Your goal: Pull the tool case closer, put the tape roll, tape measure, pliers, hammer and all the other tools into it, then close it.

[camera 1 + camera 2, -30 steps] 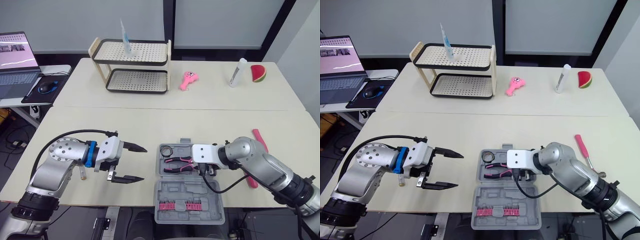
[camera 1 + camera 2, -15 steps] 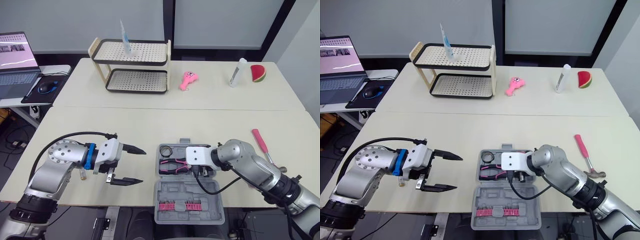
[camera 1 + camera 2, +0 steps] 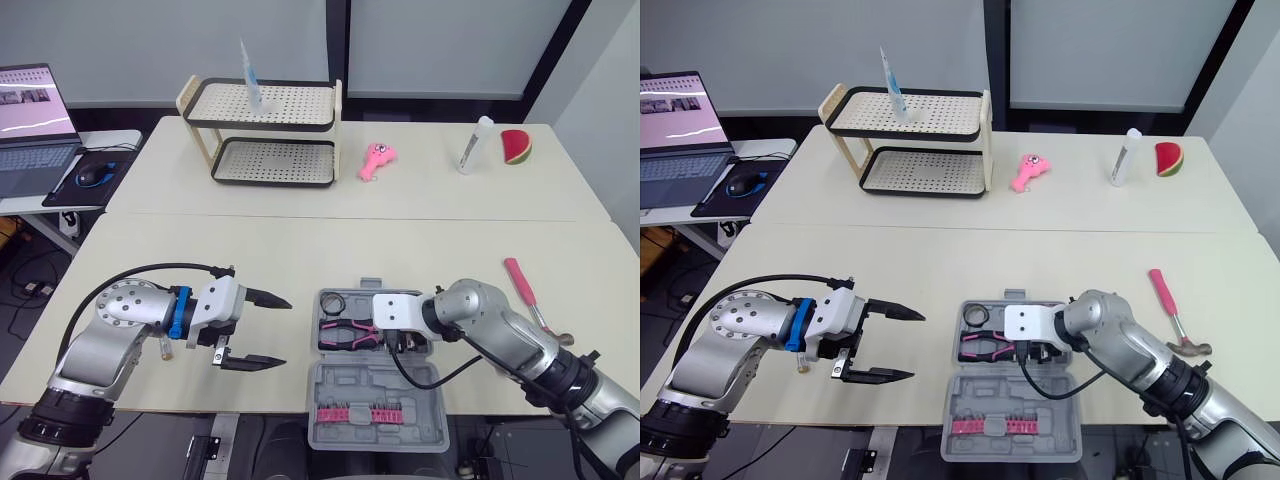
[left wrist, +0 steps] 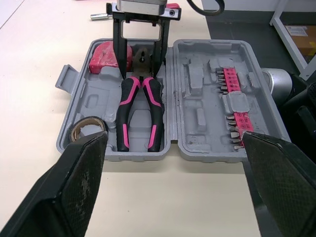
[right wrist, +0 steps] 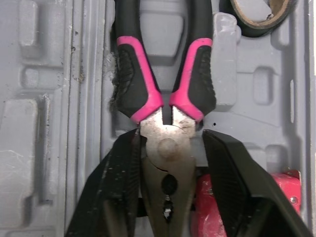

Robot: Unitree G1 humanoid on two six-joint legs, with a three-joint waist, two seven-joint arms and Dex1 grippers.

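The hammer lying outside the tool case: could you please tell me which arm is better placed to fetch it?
Likely right. The hammer lies on the robot's right of the tool case, beside the right arm; the left gripper hovers open across the case.

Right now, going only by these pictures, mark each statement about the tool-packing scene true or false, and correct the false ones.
1. The pliers lie inside the open tool case. True.
2. The hammer is in the case. False: it lies on the table, to the right of the case.
3. The left end effector grips the tape roll. False: it hovers open and empty to the left of the case, and the tape roll lies inside the case.
4. The right end effector is open, with one finger on each side of the pliers' head. True.
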